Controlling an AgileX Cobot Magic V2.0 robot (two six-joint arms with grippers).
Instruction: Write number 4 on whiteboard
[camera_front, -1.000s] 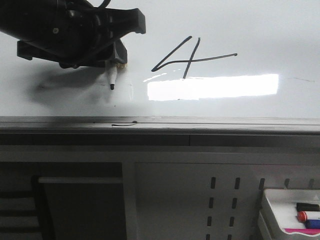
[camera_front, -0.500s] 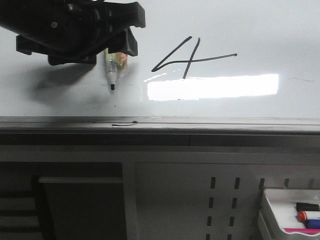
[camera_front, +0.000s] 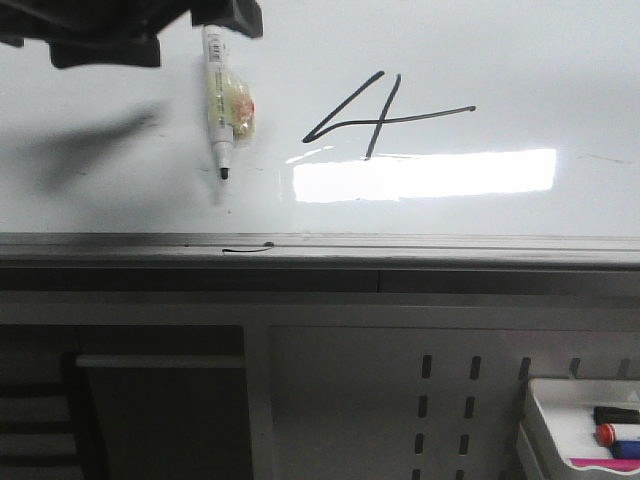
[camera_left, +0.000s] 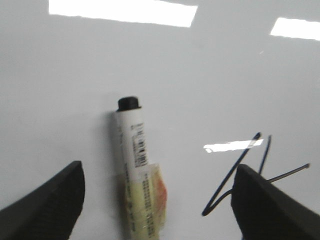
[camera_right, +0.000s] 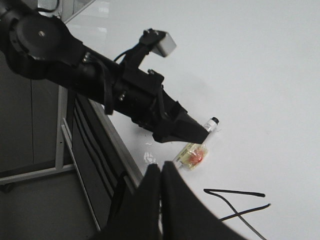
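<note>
The whiteboard (camera_front: 520, 60) fills the upper front view. The black number 4 (camera_front: 378, 122) is drawn near its middle, and also shows in the left wrist view (camera_left: 235, 175) and the right wrist view (camera_right: 235, 192). A white marker (camera_front: 220, 110) with a yellowish label lies on the board left of the 4, tip towards the rim. My left gripper (camera_left: 157, 170) is open, its jaws wide apart either side of the marker (camera_left: 137, 165) without touching it. My right gripper (camera_right: 161, 167) is shut and empty, over the board's edge near the marker (camera_right: 192, 155).
The board's grey rim (camera_front: 400, 245) carries a short black squiggle (camera_front: 248, 249). Below it are a perforated panel (camera_front: 440, 400) and dark shelving at the left. A white tray (camera_front: 560, 420) with spare markers sits at the bottom right.
My left gripper has opened and drawn back towards the top left of the front view. The marker has stayed where it was and now lies free on the board.
</note>
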